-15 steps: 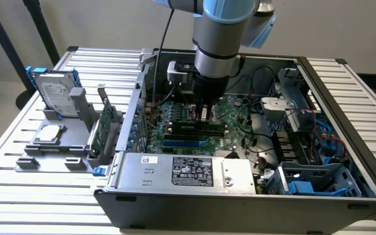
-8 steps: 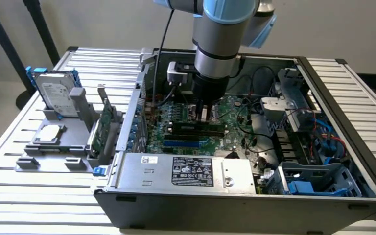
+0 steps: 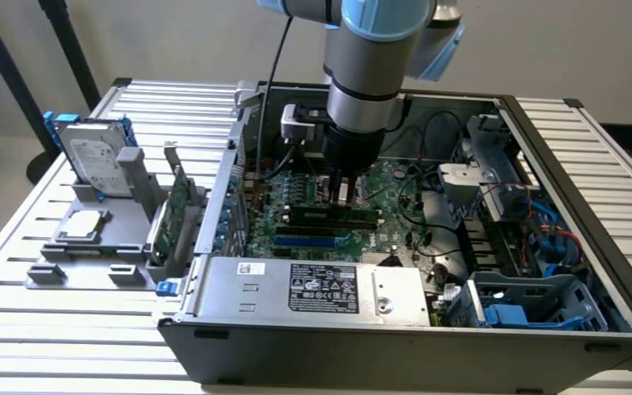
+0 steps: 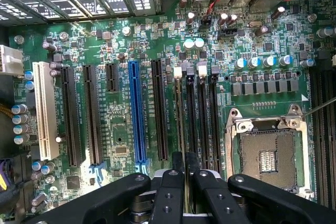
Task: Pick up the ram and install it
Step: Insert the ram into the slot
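I see the black two-fingered gripper [image 4: 185,174] down inside the open grey computer case [image 3: 579,156], its fingers closed on the ram, a long thin green circuit-board stick [image 4: 181,116] seen edge-on. The stick stands in one of the narrow black memory slots [image 4: 202,119] on the green motherboard [image 4: 115,114], beside the square silver processor socket [image 4: 266,153].

Slatted metal table [image 3: 63,329] carries open computer case [image 3: 404,346]; beside it, toward exterior view's left, grey holder rack [image 3: 85,267] with hard drive [image 3: 95,160].
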You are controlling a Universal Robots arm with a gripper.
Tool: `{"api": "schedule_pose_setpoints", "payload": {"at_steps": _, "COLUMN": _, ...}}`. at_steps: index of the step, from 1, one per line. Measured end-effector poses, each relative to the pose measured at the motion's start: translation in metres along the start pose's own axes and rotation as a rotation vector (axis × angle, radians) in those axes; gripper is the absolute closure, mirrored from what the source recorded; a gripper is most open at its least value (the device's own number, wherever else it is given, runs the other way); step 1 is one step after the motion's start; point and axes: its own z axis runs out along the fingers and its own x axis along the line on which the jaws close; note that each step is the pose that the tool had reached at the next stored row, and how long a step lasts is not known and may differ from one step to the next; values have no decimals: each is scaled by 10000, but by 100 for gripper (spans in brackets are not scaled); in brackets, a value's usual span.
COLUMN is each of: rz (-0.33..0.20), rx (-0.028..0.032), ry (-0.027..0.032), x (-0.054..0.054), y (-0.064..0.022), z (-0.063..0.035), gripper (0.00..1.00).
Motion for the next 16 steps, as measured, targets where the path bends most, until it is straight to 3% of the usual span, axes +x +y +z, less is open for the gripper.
{"api": "schedule_pose_setpoints", "payload": {"at_steps": 16, "rz": -1, "rx": 1, "ry": 0, "x": -11, "y": 0, "z": 10, "gripper": 86}}
